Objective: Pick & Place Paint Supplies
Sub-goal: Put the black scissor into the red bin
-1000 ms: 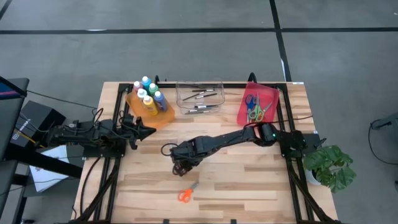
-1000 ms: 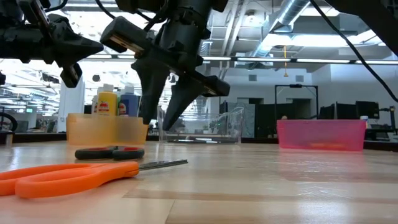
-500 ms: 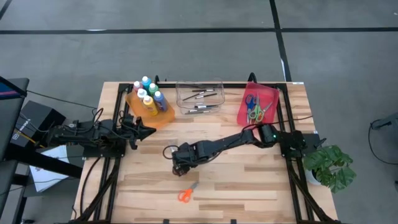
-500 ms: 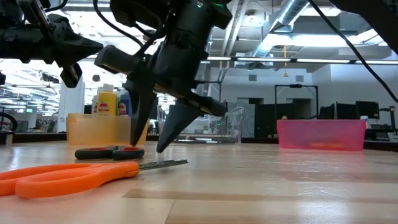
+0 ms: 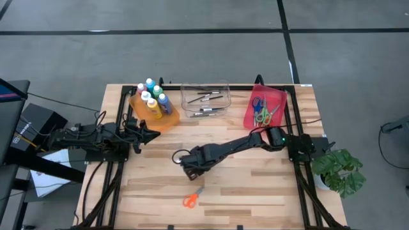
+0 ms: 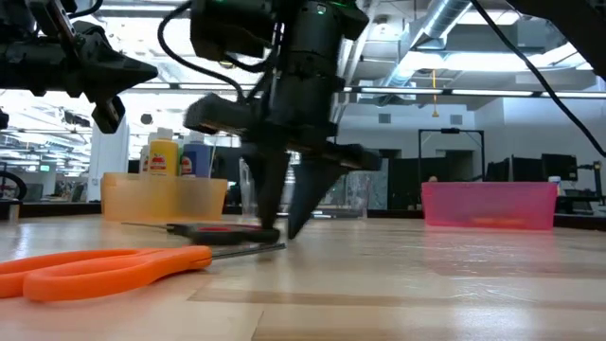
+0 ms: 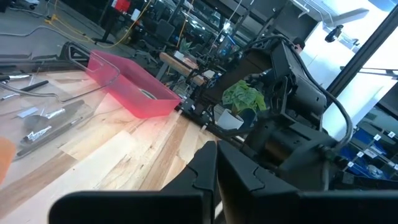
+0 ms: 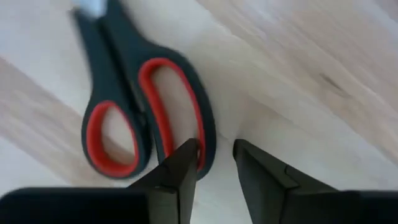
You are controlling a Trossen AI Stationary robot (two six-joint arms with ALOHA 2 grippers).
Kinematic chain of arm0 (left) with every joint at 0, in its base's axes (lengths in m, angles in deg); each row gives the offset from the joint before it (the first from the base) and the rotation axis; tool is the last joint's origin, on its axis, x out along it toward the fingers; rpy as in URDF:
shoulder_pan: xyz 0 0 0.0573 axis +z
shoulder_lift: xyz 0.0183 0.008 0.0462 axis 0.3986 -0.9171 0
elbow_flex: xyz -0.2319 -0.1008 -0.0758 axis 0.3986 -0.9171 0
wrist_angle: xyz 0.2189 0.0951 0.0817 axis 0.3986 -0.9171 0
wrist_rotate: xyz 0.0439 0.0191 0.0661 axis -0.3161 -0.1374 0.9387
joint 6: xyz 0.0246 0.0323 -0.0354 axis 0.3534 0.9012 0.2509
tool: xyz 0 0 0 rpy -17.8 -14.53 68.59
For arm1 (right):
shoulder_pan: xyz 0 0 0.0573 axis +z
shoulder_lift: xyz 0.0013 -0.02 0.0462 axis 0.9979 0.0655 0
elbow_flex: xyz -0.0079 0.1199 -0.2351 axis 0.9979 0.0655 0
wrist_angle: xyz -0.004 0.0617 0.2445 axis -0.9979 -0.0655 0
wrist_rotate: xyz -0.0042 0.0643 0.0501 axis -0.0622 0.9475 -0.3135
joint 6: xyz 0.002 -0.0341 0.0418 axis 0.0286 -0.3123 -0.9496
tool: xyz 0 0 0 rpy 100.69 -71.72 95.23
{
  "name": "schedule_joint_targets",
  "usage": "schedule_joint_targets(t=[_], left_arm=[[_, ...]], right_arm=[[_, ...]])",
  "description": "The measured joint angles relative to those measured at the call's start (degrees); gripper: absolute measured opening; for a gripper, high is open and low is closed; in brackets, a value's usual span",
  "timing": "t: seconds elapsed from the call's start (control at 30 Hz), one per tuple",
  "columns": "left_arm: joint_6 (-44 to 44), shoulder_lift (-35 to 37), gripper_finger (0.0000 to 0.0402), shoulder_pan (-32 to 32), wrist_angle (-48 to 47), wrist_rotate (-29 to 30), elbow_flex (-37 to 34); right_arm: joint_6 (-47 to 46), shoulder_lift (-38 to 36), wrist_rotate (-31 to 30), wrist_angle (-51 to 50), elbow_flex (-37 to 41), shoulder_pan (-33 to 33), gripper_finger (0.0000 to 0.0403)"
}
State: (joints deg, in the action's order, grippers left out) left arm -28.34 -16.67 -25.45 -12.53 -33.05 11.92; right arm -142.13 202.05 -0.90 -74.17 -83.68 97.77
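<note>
On pale wood planks, right gripper (image 8: 214,163) jaws narrowly parted beside red-lined black scissors (image 8: 134,106).

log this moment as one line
right gripper: open, down at red-and-black scissors, no grip seen | left gripper: shut, idle | orange scissors: on table
</note>
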Motion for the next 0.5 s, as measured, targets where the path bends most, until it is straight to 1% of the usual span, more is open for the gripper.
schedule_joint_targets(t=[0.17, 0.33, 0.4, 0.5], left_arm=[[0.0, 0.0, 0.0006, 0.0, 0.0, 0.0, 0.0], [0.0, 0.0, 0.0006, 0.0, 0.0, 0.0, 0.0], [0.0, 0.0, 0.0006, 0.0, 0.0, 0.0, 0.0], [0.0, 0.0, 0.0006, 0.0, 0.0, 0.0, 0.0]], right_arm=[[1.7, -0.1, 0.1, -5.5, 0.0, -0.4, 0.0103], [6.7, -0.1, -1.1, -5.8, 0.0, -0.6, 0.0096], [7.7, -0.1, -0.1, -5.8, 0.0, -1.1, 0.0079], [8.0, -0.1, 0.2, -6.0, 0.1, -1.4, 0.0030]])
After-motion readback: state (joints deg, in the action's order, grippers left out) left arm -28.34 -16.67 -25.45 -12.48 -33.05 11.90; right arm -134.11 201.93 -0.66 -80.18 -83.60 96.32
